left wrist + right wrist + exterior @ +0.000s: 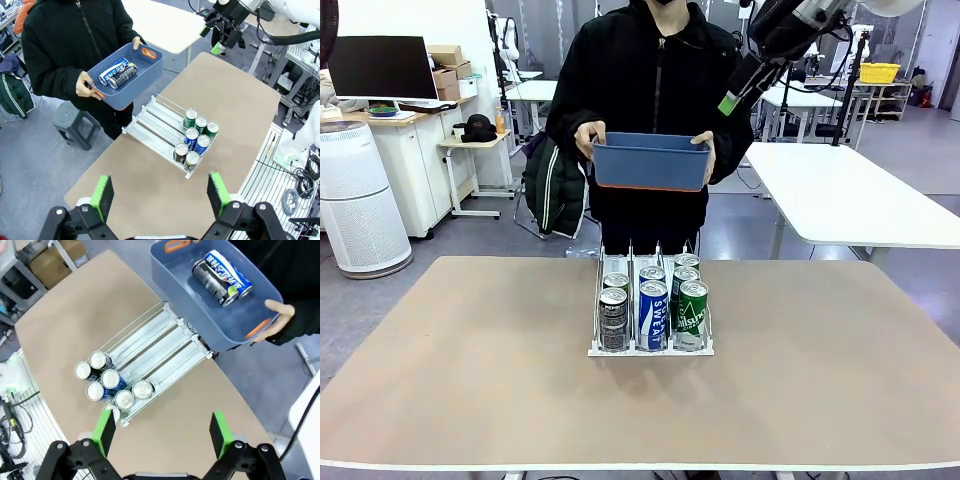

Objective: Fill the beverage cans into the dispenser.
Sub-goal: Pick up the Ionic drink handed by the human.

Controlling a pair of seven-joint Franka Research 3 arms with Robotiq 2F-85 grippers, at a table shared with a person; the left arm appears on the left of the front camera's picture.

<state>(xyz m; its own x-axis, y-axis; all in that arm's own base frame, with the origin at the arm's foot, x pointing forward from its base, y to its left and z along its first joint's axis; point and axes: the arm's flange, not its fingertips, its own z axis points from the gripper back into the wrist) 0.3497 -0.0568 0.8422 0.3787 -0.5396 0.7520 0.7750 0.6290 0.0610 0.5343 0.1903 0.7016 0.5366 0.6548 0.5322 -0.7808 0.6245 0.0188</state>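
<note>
A tan worktop [470, 380] lies well below both sets of fingers. At its far edge a person [650, 90] in black holds a blue bin [650, 165] in both hands, off the worktop.

The left fingers [104, 196] are spread wide and hold nothing. The right fingers [105, 430] are also spread wide and empty.

The dispenser [150, 125] sits mid-worktop, ahead of and below both pairs of fingers. Seven cans [653, 315] stand upright in it, two or three to a lane, crowded at the end farther from the bin. The lane ends toward the bin are bare. Two more cans [117, 74], one blue and one dark, lie on their sides, touching, in the bin, beyond the dispenser from the fingers.

The cans look rigid, smooth and probably slippery, with thin walls that could dent under a hard squeeze. If full, they would be fairly heavy for their size. Lying down, they may roll. The best hold is likely across the middle of the body, from above.
</note>
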